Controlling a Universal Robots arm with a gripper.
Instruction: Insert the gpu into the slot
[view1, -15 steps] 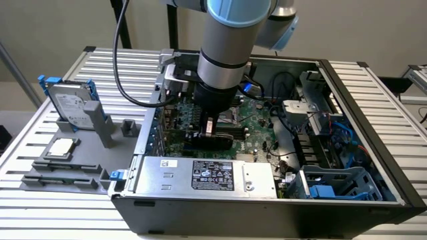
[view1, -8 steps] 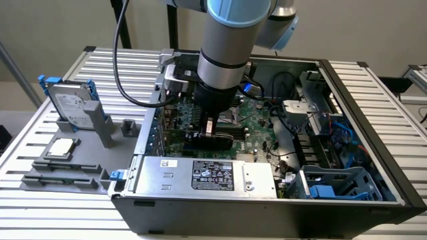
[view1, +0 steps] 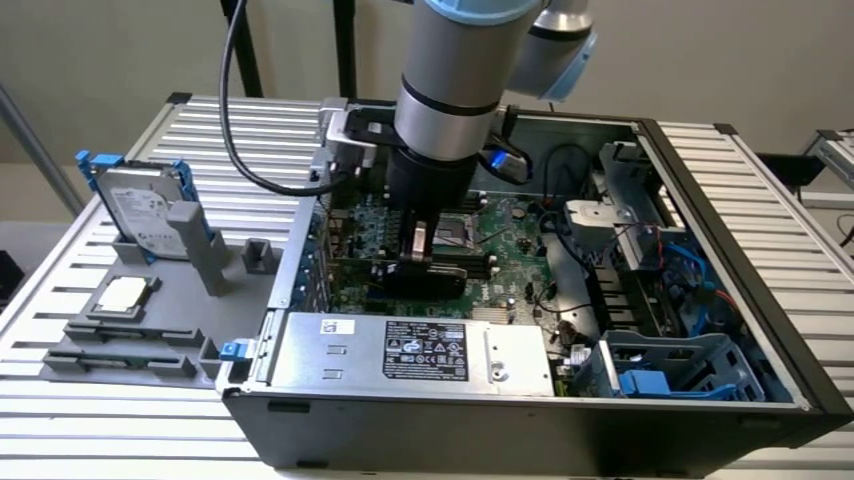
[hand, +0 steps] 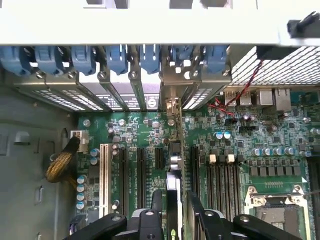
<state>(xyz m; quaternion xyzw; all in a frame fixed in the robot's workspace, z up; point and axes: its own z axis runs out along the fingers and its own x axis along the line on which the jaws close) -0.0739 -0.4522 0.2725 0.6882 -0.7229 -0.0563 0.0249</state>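
Note:
The gpu (hand: 173, 184) stands on edge on the green motherboard (hand: 135, 125), with its metal bracket (hand: 171, 107) at the case's rear wall. In the exterior view it is a black card (view1: 434, 277) upright under the arm, inside the open case. My gripper (hand: 174, 199) straddles the card's top edge, one finger (hand: 156, 200) on each side, and a narrow gap shows beside the card. The jaws look open and are not pressing on the card. The slot is hidden beneath the card.
A silver power supply (view1: 414, 350) lies along the case's near wall, with a blue drive cage (view1: 667, 365) at the exterior view's right. Black memory slots (hand: 222, 175), a CPU socket (hand: 272, 205) and a white slot (hand: 104, 175) flank the card. A hard drive (view1: 140, 215) stands outside the case.

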